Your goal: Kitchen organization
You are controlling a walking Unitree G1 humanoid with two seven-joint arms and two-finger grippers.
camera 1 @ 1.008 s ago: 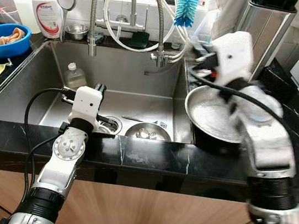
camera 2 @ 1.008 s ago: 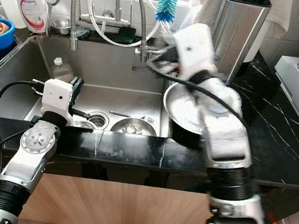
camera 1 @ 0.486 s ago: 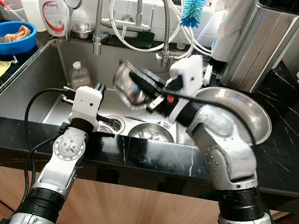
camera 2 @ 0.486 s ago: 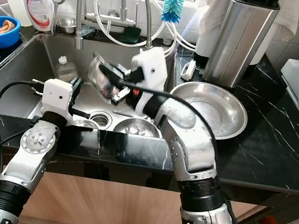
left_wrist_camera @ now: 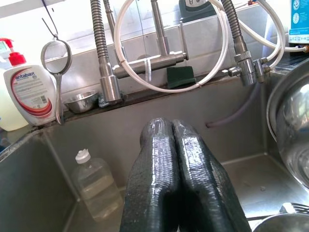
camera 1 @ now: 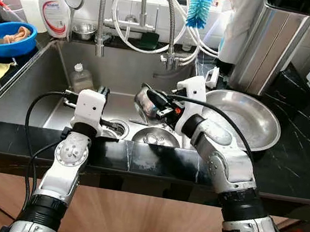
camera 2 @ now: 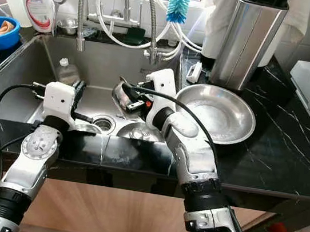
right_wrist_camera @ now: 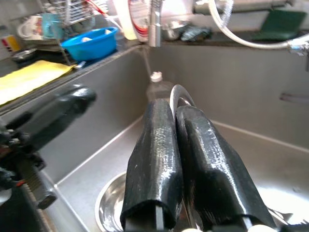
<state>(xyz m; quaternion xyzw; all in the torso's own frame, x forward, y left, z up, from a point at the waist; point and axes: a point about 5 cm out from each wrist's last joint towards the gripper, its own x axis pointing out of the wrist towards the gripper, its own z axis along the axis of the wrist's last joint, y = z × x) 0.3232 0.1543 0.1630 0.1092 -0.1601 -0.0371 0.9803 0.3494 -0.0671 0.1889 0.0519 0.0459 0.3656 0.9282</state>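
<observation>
Right end effector (camera 1: pixel 150 99) clamps a small steel bowl (camera 1: pixel 144 102) over the sink (camera 1: pixel 32 84).
Two more bowls: one (camera 1: pixel 153 136) on the sink floor just below it, a large one (camera 1: pixel 247 114) on the tabletop to the right. Left end effector (left_wrist_camera: pixel 177 159) hangs clenched, empty, near the drain.

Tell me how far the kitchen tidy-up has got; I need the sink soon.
Looks partly done: a large steel basin sits on the counter. In hand: the right gripper holds a small steel bowl over the sink. Left: another bowl, a fork and a plastic bottle.
</observation>
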